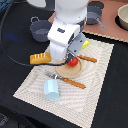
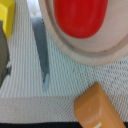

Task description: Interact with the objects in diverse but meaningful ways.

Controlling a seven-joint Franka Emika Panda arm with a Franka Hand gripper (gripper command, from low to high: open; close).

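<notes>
My gripper (image 1: 71,57) hangs low over the red tomato (image 1: 74,62), which lies on the tan round plate (image 1: 67,71). The fingers show below the arm's white body, just above the tomato. The wrist view shows no fingers, but the tomato (image 2: 80,17) close up on the plate. The bread loaf (image 1: 40,58) lies on the exterior view's left of the plate. The light-blue cup (image 1: 50,90) stands near the mat's front. The yellow packet (image 1: 86,44) peeks out behind the arm and shows in the wrist view (image 2: 6,17).
Two grey pots (image 1: 40,29) (image 1: 95,15) stand at the back. An orange-handled fork (image 1: 65,80) and knife (image 1: 88,58) flank the plate; the knife blade (image 2: 41,50) shows in the wrist view. A golden-orange block (image 2: 100,110) sits by the striped mat's edge (image 1: 30,95). A bowl (image 1: 123,17) stands back right.
</notes>
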